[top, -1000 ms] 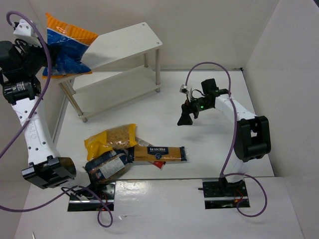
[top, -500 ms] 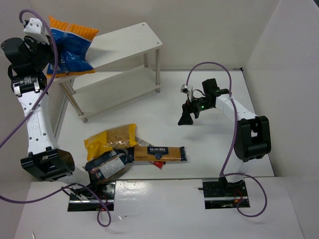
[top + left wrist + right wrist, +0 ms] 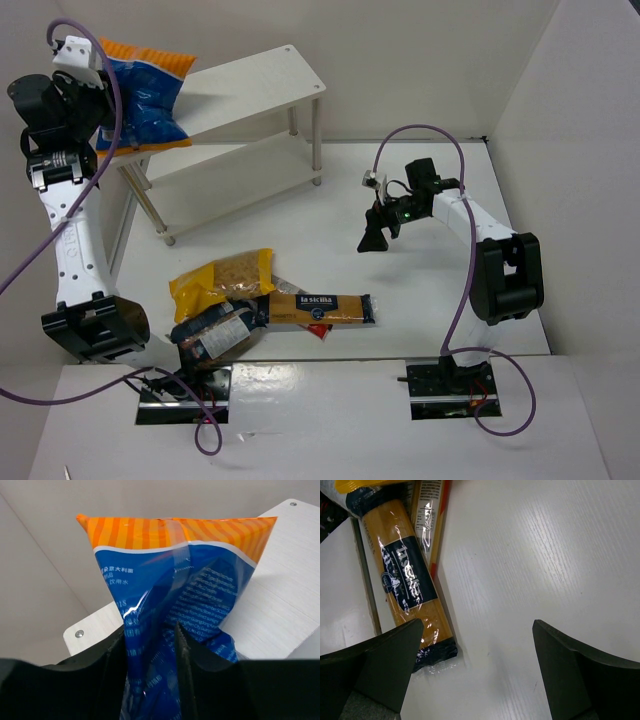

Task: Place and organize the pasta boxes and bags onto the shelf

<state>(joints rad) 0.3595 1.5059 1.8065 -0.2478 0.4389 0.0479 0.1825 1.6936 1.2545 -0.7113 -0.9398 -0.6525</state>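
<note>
Step in hand: by my judgement, laying the blue bag (image 3: 175, 580) on the top board of the shelf (image 3: 250, 80).
How to do it well: bring the bag lower until its body lies flat on the board, and only then let it go. Keep it toward the left end, so that room is left for the other packages. The bag is soft and may slide off the edge if it is released too high.
Left claw (image 3: 150, 635): partly open and opening around the blue end of the bag, with the plastic bunched between both fingers.
Right claw (image 3: 477, 625): spread wide, holding nothing and touching nothing. It hangs above the surface (image 3: 420, 300), with the box (image 3: 405, 575) lying below it to one side.
Blue bag: over the left end of the top board, orange end pointing away from the claw. Whether it already rests on the board, I cannot tell.
Other packages: the yellow bag (image 3: 225, 275), the dark bag (image 3: 215, 335) and the box lie together on the surface, near the arm bases.
</note>
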